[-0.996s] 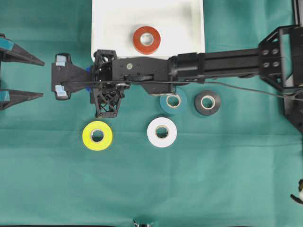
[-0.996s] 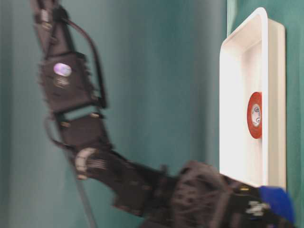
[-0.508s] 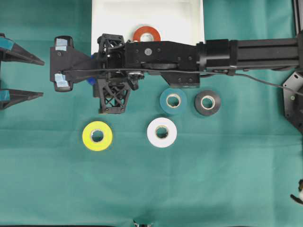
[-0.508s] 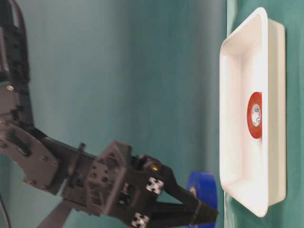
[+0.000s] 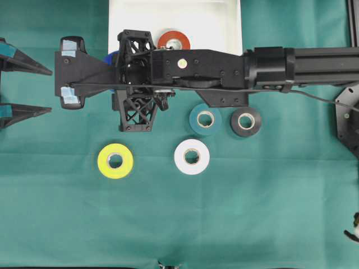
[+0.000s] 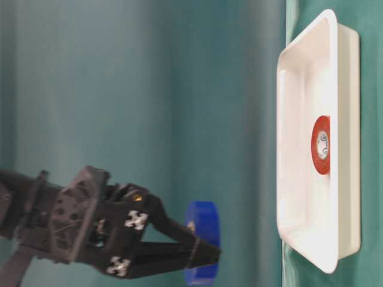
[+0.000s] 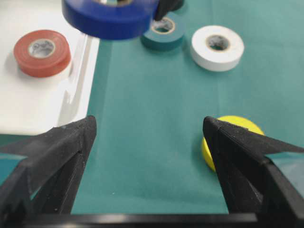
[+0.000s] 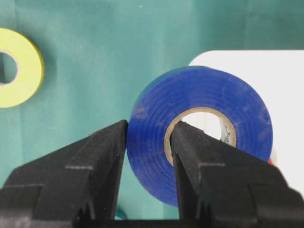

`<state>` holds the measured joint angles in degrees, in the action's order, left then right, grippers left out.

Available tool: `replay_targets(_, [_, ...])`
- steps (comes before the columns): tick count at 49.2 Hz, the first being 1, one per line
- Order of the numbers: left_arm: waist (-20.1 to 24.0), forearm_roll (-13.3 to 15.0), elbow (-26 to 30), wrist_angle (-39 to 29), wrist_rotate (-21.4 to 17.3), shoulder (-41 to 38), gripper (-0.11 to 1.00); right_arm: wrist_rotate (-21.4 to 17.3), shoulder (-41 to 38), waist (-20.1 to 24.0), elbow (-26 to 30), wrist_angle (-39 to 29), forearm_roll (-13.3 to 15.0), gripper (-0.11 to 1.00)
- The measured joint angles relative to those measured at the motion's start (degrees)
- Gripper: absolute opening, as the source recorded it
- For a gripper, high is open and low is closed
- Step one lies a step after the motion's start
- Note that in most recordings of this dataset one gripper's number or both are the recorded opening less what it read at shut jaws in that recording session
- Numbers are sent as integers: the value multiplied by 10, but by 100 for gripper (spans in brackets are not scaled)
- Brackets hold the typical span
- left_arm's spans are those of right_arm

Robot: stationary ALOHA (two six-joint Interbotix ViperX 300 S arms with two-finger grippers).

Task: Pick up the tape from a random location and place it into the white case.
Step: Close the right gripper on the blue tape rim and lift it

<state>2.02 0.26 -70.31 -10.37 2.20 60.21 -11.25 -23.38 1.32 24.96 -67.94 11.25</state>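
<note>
Blue glossy tape, a smooth vinyl ring on a tan card core, is pinched by the right gripper: one black finger bears on the outer wall, the other passes through the core. The roll hangs in the air, clear of the cloth, above the near left corner of the white case, as the table-level view and the left wrist view agree. The case is a shallow, smooth plastic tray with rounded corners and a raised rim. A red roll lies flat inside it.

On the green cloth, matt and faintly creased, four more rolls lie flat and apart: teal, black, white and yellow. Teal and black lie just beside each other.

The left gripper stands spread wide, its two black wedge-shaped fingers holding nothing, well apart from the blue roll, at the left edge of the overhead view.
</note>
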Motion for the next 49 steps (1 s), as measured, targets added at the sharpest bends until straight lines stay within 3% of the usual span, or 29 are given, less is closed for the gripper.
replay_targets(17, [0,0,-1,0,0,0,98,0,0,4,49,-48,7,32])
replay_targets(49, [0,0,-2,0,0,0,98,0,10,7,55,-53,9,32])
